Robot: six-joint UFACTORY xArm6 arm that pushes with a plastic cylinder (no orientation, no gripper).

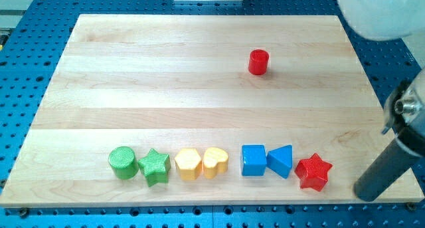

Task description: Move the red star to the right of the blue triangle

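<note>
Ridged red star (313,173) beside blue triangle (281,161)

The dark rod (385,171) enters from the view's right edge, its upper part cut off there. My tip (364,193) sits blurred at the bench (199,88) edge. A pale rounded arm part (382,12) is cropped at the top right corner.

A red cylinder (258,62) stands alone up the desk (133,75). Along the bottom edge: green cylinder (123,163), green star (155,166), yellow hexagon (188,164), yellow heart (215,162), blue cube (253,160).
</note>
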